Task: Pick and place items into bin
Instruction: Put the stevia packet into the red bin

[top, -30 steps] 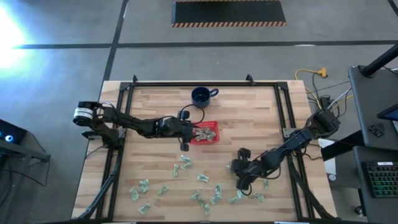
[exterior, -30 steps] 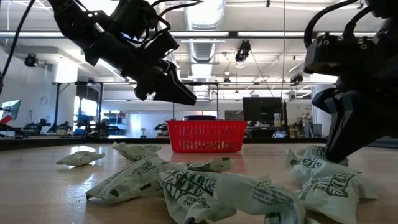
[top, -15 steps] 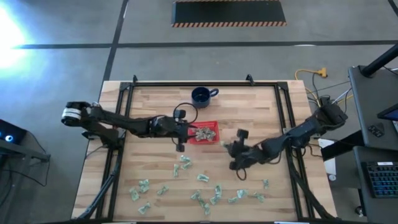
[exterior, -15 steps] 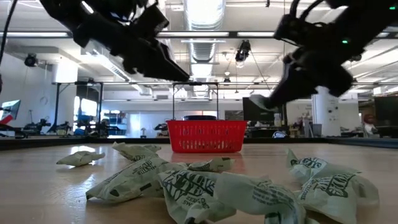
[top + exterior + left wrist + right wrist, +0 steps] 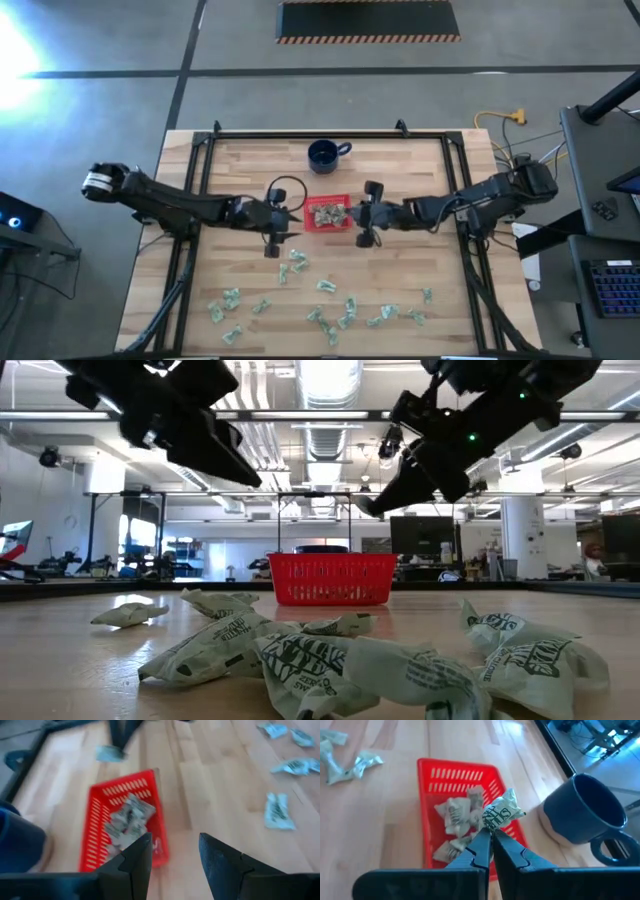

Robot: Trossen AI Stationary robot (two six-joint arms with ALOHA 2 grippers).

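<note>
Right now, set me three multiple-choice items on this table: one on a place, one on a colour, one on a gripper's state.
1. Where is the blue mug?
A. beyond the bin, toward the table's far edge
B. inside the bin
C. among the loose wrappers

2. What colour is the bin?
A. green
B. red
C. white

3. How is the right gripper?
A. wide open, empty
B. out of sight
C. shut on a wrapper

Answers: 1 A, the high view shows the mug standing apart behind the bin. 2 B, every view shows red plastic. 3 C, the right wrist view shows a wrapper pinched at the fingertips above the bin.

dark blue mug (image 5: 323, 153) upright on the wooden table (image 5: 400, 170)
</note>
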